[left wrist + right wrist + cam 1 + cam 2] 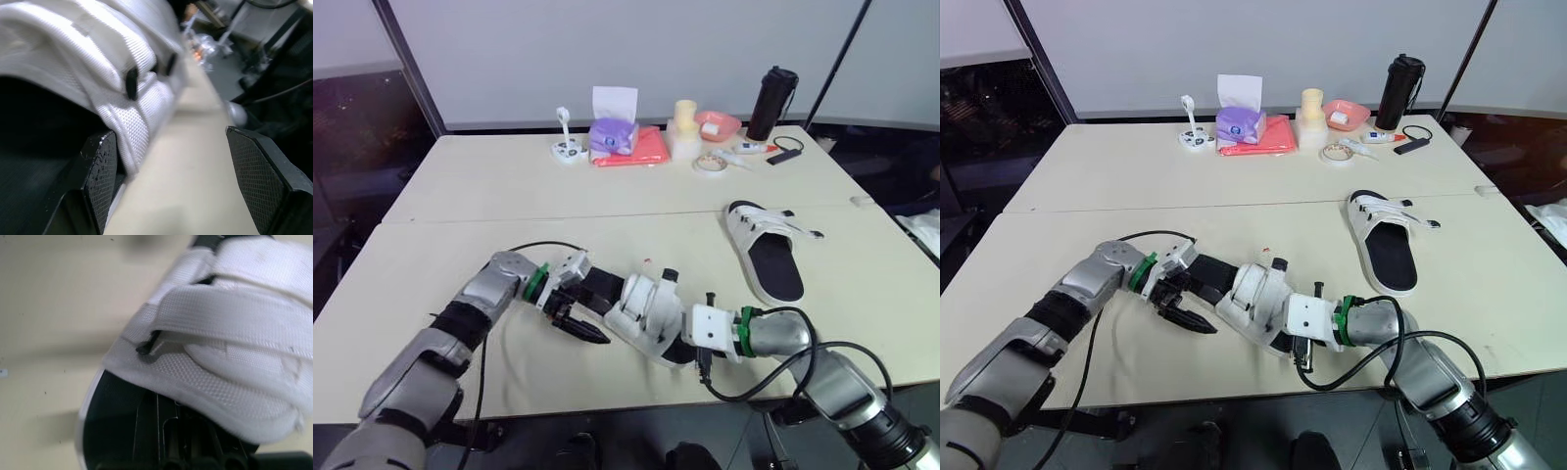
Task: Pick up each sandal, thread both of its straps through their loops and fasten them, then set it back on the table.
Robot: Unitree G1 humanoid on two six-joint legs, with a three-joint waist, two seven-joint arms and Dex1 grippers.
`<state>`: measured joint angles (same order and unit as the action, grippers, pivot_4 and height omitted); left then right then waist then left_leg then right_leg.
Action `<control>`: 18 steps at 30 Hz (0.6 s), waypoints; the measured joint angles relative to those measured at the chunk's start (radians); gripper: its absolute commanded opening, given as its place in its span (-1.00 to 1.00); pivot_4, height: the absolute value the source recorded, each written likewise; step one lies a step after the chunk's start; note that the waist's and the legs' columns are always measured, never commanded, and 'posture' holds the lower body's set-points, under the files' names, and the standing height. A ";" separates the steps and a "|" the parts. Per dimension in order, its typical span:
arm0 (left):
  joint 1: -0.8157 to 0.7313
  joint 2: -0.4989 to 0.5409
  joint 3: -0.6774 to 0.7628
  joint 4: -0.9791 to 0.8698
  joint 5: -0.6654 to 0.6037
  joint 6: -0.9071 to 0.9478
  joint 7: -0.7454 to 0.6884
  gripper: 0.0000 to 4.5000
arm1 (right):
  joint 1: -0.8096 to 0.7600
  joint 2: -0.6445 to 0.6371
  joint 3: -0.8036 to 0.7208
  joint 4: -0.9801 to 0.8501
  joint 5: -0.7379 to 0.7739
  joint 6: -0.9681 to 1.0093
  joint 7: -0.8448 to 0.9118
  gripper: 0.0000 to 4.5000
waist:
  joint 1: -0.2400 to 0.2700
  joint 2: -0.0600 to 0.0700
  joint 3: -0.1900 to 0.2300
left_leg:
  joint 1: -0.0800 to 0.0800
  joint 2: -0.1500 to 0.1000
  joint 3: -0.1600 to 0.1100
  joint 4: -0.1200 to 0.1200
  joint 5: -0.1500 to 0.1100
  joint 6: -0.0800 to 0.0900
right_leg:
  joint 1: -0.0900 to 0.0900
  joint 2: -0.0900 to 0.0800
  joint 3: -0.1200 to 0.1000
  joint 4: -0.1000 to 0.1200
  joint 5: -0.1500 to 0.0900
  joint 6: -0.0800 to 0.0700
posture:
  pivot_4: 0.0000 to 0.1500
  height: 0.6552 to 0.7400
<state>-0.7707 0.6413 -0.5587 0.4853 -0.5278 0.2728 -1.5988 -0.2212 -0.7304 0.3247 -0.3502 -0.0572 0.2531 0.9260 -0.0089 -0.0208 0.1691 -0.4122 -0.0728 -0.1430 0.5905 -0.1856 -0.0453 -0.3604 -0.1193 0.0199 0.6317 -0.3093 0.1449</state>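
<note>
— How wide is the left gripper (168, 137)?

— Wide apart, holding nothing. In the left wrist view one finger (100, 181) sits right against the white side of the near sandal (641, 308), under its straps. The other finger (259, 176) hangs over bare table (460, 264), well off the shoe.

— Is that first finger touching the sandal?

— It looks like touching or just beside; I can't settle which.

— And the right gripper (685, 343)?

— It is pushed up against the sandal's other end, at the sole. Whether it is clamped on the shoe I can't tell, since the sandal covers it.

— Where is that sandal?

— Near the front edge of the table, between the two grippers, lying slantwise. It has a black footbed and white straps across the top. The right wrist view shows one strap laid flat over the upper, with a small black loop (145, 347) at its edge.

— Is it resting on the table or lifted?

— Low over the surface. I can't say if it bears on it.

— The second sandal (766, 250)?

— Flat on the table further back on the right, well apart from both grippers, sole down, with its strap ends sticking out to one side.
</note>
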 measured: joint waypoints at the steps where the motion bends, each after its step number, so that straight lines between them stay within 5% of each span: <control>1: 0.009 0.020 -0.014 -0.033 -0.024 0.027 -0.001 0.56 | 0.002 -0.004 -0.008 0.000 0.003 0.004 0.001 -1.00 | 0.000 0.000 0.000 | 0.000 0.000 0.000 0.000 0.000 0.000 | 0.000 0.000 0.000 0.000 0.000 0.000 | 1.00 0.87; 11: 0.094 0.128 -0.045 -0.330 -0.194 0.214 -0.006 0.56 | 0.026 -0.050 -0.096 -0.032 0.030 0.069 -0.001 -1.00 | -0.001 0.003 0.002 | -0.012 0.000 0.000 0.002 0.000 0.000 | -0.013 0.000 0.002 0.004 0.000 0.000 | 1.00 0.87; 18: 0.112 0.139 -0.025 -0.364 -0.177 0.237 -0.010 0.56 | 0.034 -0.052 -0.099 -0.040 0.030 0.091 -0.013 -1.00 | -0.001 0.003 0.002 | -0.012 0.000 0.001 0.004 0.001 0.000 | -0.013 0.001 0.002 0.004 0.000 0.000 | 1.00 0.87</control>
<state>-0.6586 0.7806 -0.5833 0.1213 -0.7050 0.5097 -1.6088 -0.1874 -0.7819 0.2261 -0.3899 -0.0268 0.3439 0.9125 -0.0103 -0.0178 0.1711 -0.4241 -0.0727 -0.1419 0.5942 -0.1851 -0.0449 -0.3737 -0.1187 0.0215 0.6360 -0.3090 0.1444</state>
